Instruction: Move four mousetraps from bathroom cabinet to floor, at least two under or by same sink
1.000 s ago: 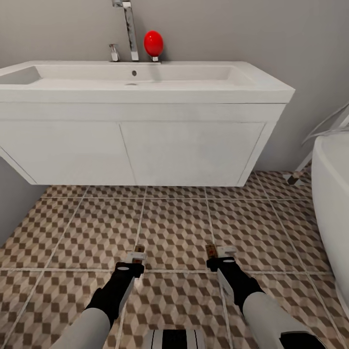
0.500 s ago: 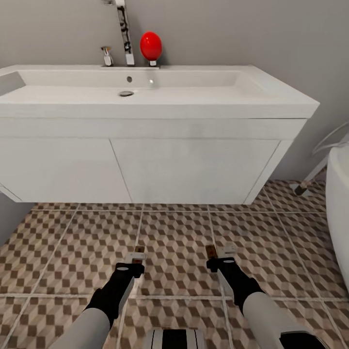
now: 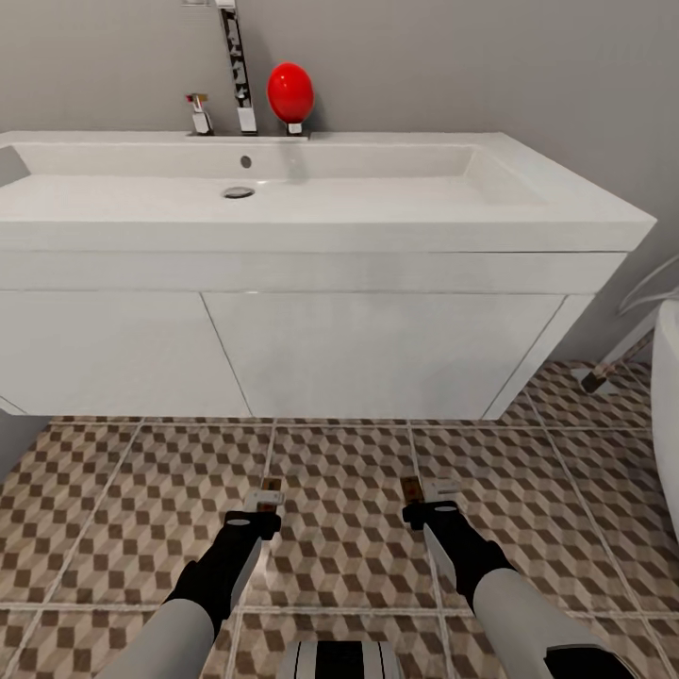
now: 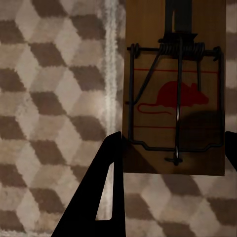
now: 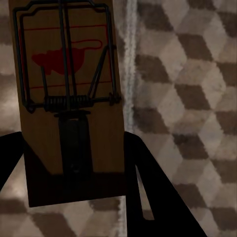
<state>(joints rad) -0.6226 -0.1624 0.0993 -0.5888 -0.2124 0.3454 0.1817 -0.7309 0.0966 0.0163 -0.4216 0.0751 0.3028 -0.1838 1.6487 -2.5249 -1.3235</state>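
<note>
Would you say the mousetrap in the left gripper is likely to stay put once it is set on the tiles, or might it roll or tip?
The mousetrap is a flat rectangular board, so it probably lies stable and cannot roll. It looks stiff and thin, likely light for the left gripper. Its wire spring and bar stand proud of the wood, so laying it wire side up on the bathroom floor seems safer.

A mousetrap [image 5: 69, 98] sits clamped between the two dark fingers [image 5: 148, 182] of the right gripper [image 5: 74, 168], its wooden face showing a red mouse print under black wire and a coiled spring. Beneath it lies the bathroom floor [image 5: 182, 98], cube-patterned tile with a pale grout line running alongside the board.
</note>
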